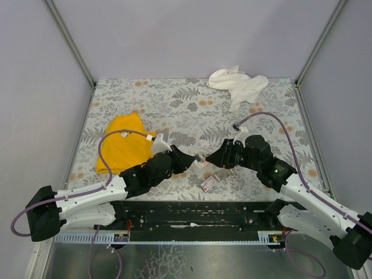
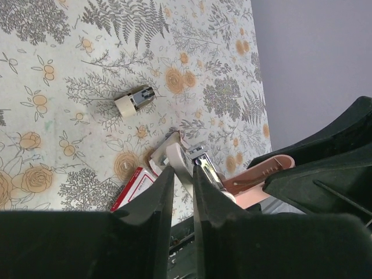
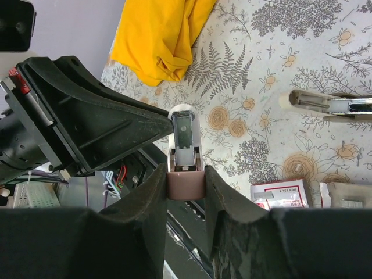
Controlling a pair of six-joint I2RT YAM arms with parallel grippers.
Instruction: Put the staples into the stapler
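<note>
Left gripper [image 2: 181, 174]: jaws drawn nearly together, pinching a thin pale part at one end of the stapler [image 2: 258, 176].
Right gripper [image 3: 185, 172]: jaws narrow, clamped on the pink butt end of the stapler, which sticks straight out ahead of its fingers [image 3: 152, 200].
Stapler: held up off the table between the two grippers, which meet tip to tip. Its silvery inner channel [image 3: 185, 133] faces the right wrist camera and runs from the right fingertips to the left gripper's tip.
Staples box [image 3: 279, 195]: dark red with a pale label, flat on the table, below and just to the right of the right gripper's fingers. From the left gripper it lies just beyond and left of the fingertips.
Tray [image 3: 351, 196]: grey-brown, right beside the box, on the side away from the right gripper.
Loose staples: cannot tell whether any sit in the channel.
Beige block [image 2: 132, 100]: on the floral table cover [image 1: 174, 110], a metal piece poking from one end. It lies ahead of the left gripper, well clear of the fingers.
Yellow cloth [image 1: 121, 142]: beyond the left gripper, seen from the right gripper.
White cloth [image 1: 238, 84]: at the table's far edge, well away from both grippers.
</note>
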